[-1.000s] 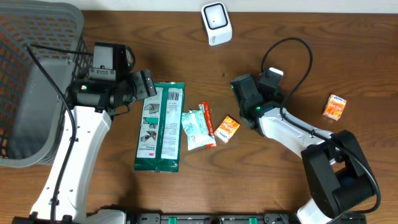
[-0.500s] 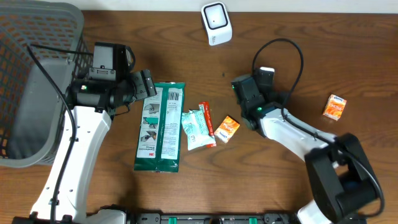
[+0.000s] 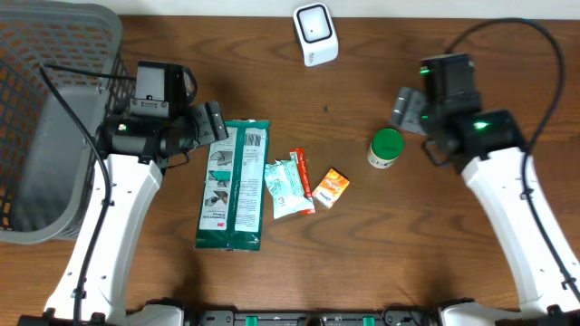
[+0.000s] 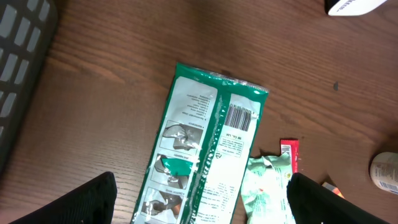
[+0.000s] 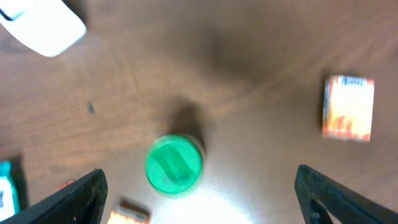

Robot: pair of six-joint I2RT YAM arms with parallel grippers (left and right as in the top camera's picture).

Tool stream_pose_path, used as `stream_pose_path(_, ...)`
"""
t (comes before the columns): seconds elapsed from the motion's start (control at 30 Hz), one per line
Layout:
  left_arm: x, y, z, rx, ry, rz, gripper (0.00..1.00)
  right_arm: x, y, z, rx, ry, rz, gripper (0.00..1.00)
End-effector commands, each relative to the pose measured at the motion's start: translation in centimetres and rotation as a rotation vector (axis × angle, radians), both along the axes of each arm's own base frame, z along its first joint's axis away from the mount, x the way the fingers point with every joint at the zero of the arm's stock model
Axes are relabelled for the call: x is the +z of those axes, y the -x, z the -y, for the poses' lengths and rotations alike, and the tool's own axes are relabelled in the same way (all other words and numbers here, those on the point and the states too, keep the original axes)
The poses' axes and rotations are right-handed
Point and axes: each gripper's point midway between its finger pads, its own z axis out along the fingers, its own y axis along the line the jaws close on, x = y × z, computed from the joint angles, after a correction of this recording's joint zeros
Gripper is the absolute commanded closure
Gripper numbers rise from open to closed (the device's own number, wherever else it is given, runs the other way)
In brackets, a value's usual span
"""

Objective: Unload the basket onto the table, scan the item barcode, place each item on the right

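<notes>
A white barcode scanner [image 3: 315,33] stands at the table's far edge. A small white bottle with a green lid [image 3: 386,148] stands upright alone on the wood. My right gripper [image 3: 410,109] hangs above and beside it, open and holding nothing. In the right wrist view the lid [image 5: 174,166] lies between the wide-apart fingers [image 5: 68,199], well below them and blurred. My left gripper [image 3: 215,122] is open over the top end of a long green packet [image 3: 233,184], whose printed barcode [image 4: 241,116] faces up.
A grey mesh basket [image 3: 45,118] fills the left edge. Beside the green packet lie a crumpled pale-green sachet [image 3: 286,187], a red stick pack [image 3: 302,180] and a small orange box [image 3: 332,187]. Another orange box [image 5: 348,109] lies right of the bottle.
My right arm has drawn back from the table's centre to the upper right, its jaws opening. The green-lidded bottle now stands free where the arm was. The left arm has not moved.
</notes>
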Motion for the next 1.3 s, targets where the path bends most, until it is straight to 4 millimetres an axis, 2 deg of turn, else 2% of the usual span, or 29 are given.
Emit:
stream_pose_path(0.0,-0.1,-0.1,-0.2,-0.002,-0.010,-0.002,0.12,-2.1,0.9,-0.6,0.017,-0.185,-0.119,0.06)
stream_pose_path(0.1,-0.1,-0.1,-0.2,-0.002,-0.010,-0.002,0.12,-4.4,1.3,-0.5,0.032,-0.238,-0.219,0.04)
stream_pose_path(0.13,-0.1,-0.1,-0.2,-0.002,-0.010,-0.002,0.12,-5.1,1.2,-0.9,0.042,-0.258,-0.242,0.01)
stream_pose_path(0.33,-0.1,-0.1,-0.2,-0.002,-0.010,-0.002,0.12,-7.8,-1.4,-3.0,0.046,-0.326,-0.251,0.01)
stream_pose_path(0.5,-0.1,-0.1,-0.2,-0.002,-0.010,-0.003,0.12,-9.8,-1.3,-3.8,-0.066,-0.384,-0.316,0.01)
stream_pose_path(0.57,-0.1,-0.1,-0.2,-0.002,-0.010,-0.003,0.12,-10.6,-0.9,-3.6,-0.155,-0.406,-0.356,0.11)
stream_pose_path(0.63,-0.1,-0.1,-0.2,-0.002,-0.010,-0.002,0.12,-11.4,-0.7,-3.5,-0.233,-0.412,-0.379,0.15)
stream_pose_path(0.73,-0.1,-0.1,-0.2,-0.002,-0.010,-0.002,0.12,-12.8,-0.6,-3.6,-0.301,-0.396,-0.406,0.13)
stream_pose_path(0.87,-0.1,-0.1,-0.2,-0.002,-0.010,-0.002,0.12,-14.4,-1.0,-4.5,-0.299,-0.380,-0.422,0.11)
stream_pose_path(1.0,-0.1,-0.1,-0.2,-0.002,-0.010,-0.003,0.12,-15.7,-1.6,-5.1,-0.294,-0.368,-0.422,0.12)
stream_pose_path(1.17,-0.1,-0.1,-0.2,-0.002,-0.010,-0.002,0.12,-16.4,-1.2,-3.8,-0.355,-0.289,-0.423,0.13)
stream_pose_path(1.27,-0.1,-0.1,-0.2,-0.002,-0.010,-0.002,0.12,-16.5,-1.0,-3.8,-0.365,-0.286,-0.430,0.19)
